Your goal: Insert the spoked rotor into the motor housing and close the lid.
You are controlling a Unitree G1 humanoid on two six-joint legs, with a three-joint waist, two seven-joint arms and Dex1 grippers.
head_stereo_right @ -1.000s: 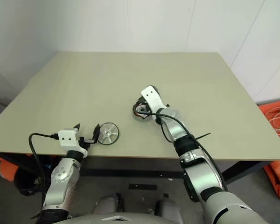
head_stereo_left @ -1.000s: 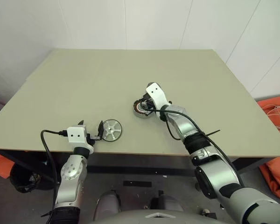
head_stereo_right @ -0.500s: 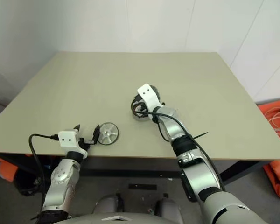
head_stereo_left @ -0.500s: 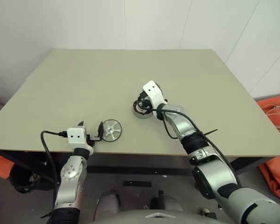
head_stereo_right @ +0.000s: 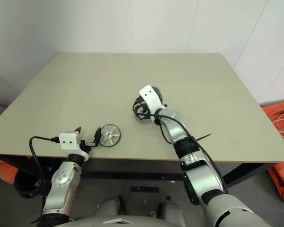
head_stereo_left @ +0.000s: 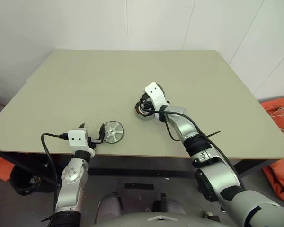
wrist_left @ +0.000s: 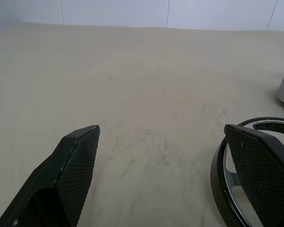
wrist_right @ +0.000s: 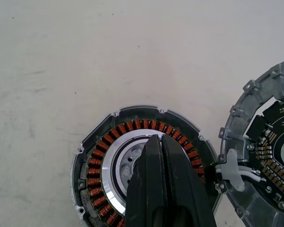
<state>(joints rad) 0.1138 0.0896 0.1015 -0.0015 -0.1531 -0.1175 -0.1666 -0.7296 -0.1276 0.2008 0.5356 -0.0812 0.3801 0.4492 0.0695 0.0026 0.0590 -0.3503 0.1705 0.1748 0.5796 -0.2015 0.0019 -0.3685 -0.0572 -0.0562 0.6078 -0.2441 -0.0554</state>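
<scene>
The spoked rotor lies flat near the table's front edge. My left gripper stands open and level just left of it. Its right finger is against the rotor's rim, and nothing sits between the fingers. The motor housing, with its ring of copper windings, rests mid-table. My right gripper is shut and empty, its tips pointing down over the housing's silver centre. The lid, a grey disc with a circuit board, lies right beside the housing, joined to it by white wires.
The beige table stretches wide behind and to both sides of the parts. White walls stand beyond its far edge. An orange bundle lies on the floor off the table's right side.
</scene>
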